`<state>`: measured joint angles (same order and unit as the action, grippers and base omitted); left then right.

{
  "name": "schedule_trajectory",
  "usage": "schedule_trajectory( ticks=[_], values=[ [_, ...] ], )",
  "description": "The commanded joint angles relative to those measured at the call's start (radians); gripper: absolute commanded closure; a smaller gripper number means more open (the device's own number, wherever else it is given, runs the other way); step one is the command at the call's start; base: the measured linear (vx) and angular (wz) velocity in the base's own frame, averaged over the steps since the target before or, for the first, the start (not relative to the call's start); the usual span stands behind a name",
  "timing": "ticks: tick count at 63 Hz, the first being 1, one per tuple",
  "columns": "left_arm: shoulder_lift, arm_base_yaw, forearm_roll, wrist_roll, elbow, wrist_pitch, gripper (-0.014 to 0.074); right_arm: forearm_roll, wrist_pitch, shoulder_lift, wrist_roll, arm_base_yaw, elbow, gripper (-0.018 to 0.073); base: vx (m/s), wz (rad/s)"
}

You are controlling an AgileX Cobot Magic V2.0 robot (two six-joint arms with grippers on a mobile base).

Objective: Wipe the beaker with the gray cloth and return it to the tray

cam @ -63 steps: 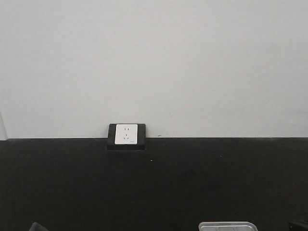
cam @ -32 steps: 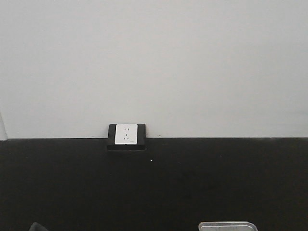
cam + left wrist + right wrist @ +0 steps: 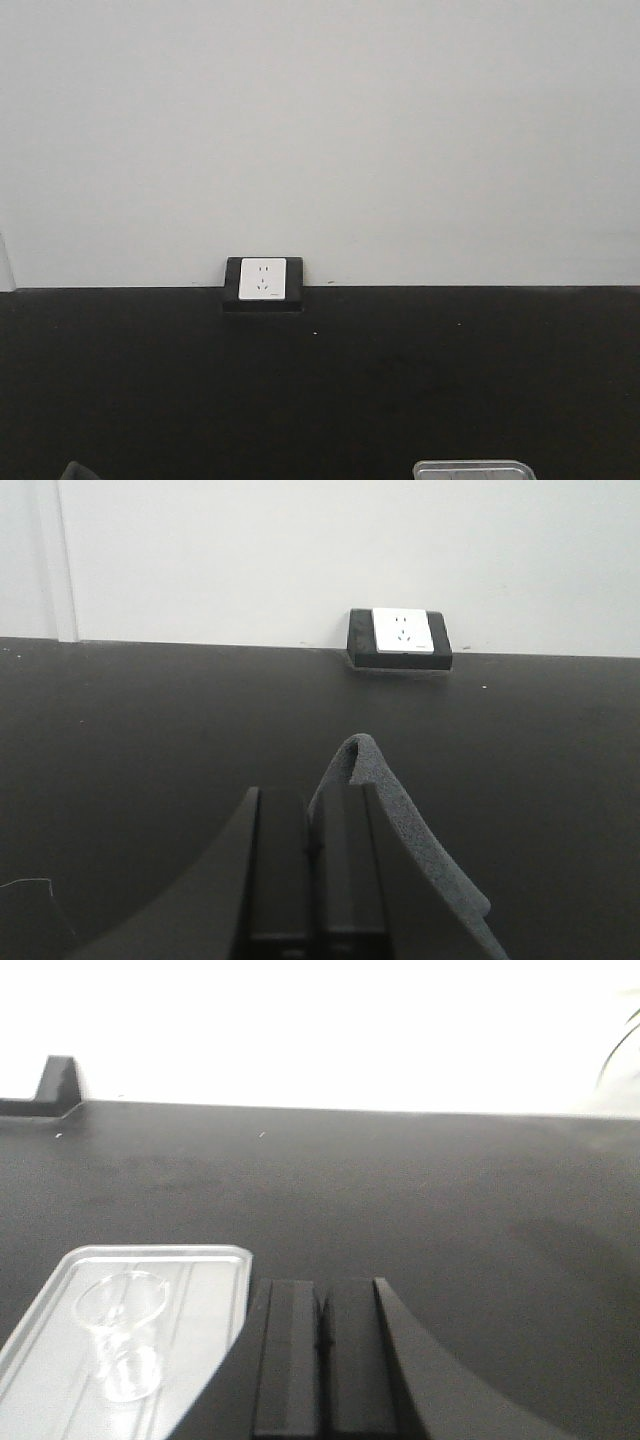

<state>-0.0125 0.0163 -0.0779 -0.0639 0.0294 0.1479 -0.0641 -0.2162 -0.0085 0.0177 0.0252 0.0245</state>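
Observation:
In the left wrist view my left gripper (image 3: 313,805) is shut on the gray cloth (image 3: 400,840), which folds up past the fingertips and hangs down to the right, above the black table. In the right wrist view my right gripper (image 3: 320,1295) is shut and empty. The clear glass beaker (image 3: 124,1333) stands upright in the pale tray (image 3: 205,1290), just left of the right gripper. In the front view only the far rim of the tray (image 3: 472,467) shows at the bottom edge; neither gripper shows there.
A black table (image 3: 400,380) runs back to a white wall. A white wall socket in a black block (image 3: 263,284) sits at the table's back edge; it also shows in the left wrist view (image 3: 400,638). A dark object's corner (image 3: 78,471) shows at bottom left.
A dark shape at the front view's bottom right edge about two seconds ago has gone out of view. Nothing else has moved.

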Motion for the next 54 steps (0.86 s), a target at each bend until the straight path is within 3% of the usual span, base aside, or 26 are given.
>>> schedule_trajectory(
  ticks=[1, 54],
  values=[
    [-0.013, -0.003, -0.003, -0.005, 0.027, -0.085, 0.0603, -0.005, 0.103, -0.01, 0.0, -0.032, 0.009, 0.057, 0.0, 0.0],
    [-0.015, -0.003, -0.003, -0.005, 0.027, -0.083, 0.0603, -0.006, 0.091, -0.005, 0.0, -0.044, 0.01, 0.057, 0.0, 0.0]
  ],
)
